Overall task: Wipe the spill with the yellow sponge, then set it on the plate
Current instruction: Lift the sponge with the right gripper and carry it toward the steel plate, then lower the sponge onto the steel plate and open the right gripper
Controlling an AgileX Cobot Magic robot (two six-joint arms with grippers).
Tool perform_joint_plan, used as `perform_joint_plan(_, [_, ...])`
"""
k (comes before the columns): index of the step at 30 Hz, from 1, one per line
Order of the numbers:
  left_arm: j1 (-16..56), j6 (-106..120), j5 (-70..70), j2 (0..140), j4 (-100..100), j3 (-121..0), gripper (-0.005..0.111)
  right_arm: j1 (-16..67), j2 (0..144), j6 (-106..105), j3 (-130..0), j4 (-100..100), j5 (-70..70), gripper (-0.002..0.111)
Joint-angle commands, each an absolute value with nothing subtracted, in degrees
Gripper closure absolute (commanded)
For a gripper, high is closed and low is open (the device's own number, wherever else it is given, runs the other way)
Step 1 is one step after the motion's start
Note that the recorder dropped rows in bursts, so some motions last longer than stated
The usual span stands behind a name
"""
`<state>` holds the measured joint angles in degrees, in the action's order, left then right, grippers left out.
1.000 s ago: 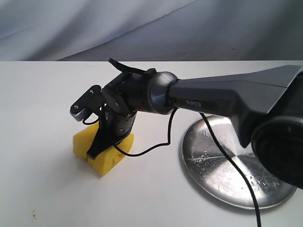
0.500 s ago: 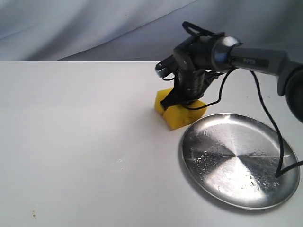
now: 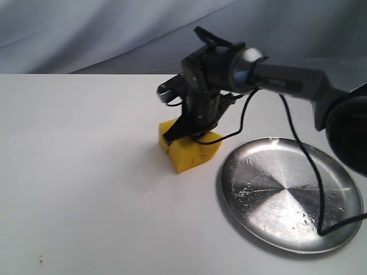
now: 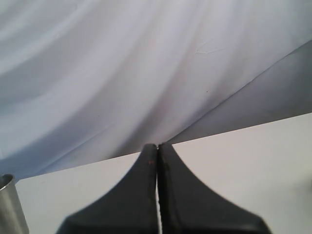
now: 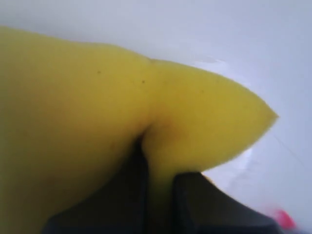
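The yellow sponge (image 3: 188, 150) rests on the white table just left of the plate (image 3: 289, 192), pinched in my right gripper (image 3: 189, 133), which presses down on it from above. In the right wrist view the sponge (image 5: 97, 107) fills most of the picture, squeezed between the dark fingers (image 5: 195, 195). The round silver plate lies at the right front, with only a black cable draped over it. No amber spill shows; only a faint wet trace (image 3: 144, 197) marks the table. My left gripper (image 4: 157, 161) is shut on nothing, raised, facing the backdrop.
A grey cloth backdrop (image 3: 114, 34) hangs behind the table's far edge. A black cable (image 3: 309, 183) trails from the right arm across the plate. A metal cylinder edge (image 4: 9, 204) shows in the left wrist view.
My right gripper dragged the sponge from the left front to the back near the plate, then a little back to the left. The faint wet trace appeared where the sponge had been.
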<state>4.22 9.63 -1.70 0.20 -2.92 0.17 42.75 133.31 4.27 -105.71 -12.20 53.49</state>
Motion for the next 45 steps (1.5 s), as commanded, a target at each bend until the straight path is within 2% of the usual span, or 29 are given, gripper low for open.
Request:
perform_joint_plan(1, [3.97,9.12,-1.33,0.00,-2.42,0.00,0.107,49.64,133.49,2.96,-106.12,-9.59,55.84,0.108])
perform_joint_plan(6, [3.97,9.12,-1.33,0.00,-2.42,0.00,0.107,52.70,131.50,2.97,-107.80,-10.19,61.37,0.108])
perform_joint_plan(13, [3.97,9.12,-1.33,0.00,-2.42,0.00,0.107,54.90,119.50,1.76,-107.80,-10.06,64.95,0.108])
perform_joint_plan(27, [3.97,9.12,-1.33,0.00,-2.42,0.00,0.107,51.29,100.94,5.49,-106.04,-19.28,69.96,0.108])
perform_joint_plan(34, [3.97,9.12,-1.33,0.00,-2.42,0.00,0.107,44.75,91.62,10.41,-89.44,-20.57,66.80,0.108])
perform_joint_plan(40, [3.97,9.12,-1.33,0.00,-2.42,0.00,0.107,38.56,85.79,15.83,-72.58,-20.57,56.05,0.108])
perform_joint_plan(45, [3.97,9.12,-1.33,0.00,-2.42,0.00,0.107,33.01,85.11,23.85,-56.39,-20.13,39.93,0.108])
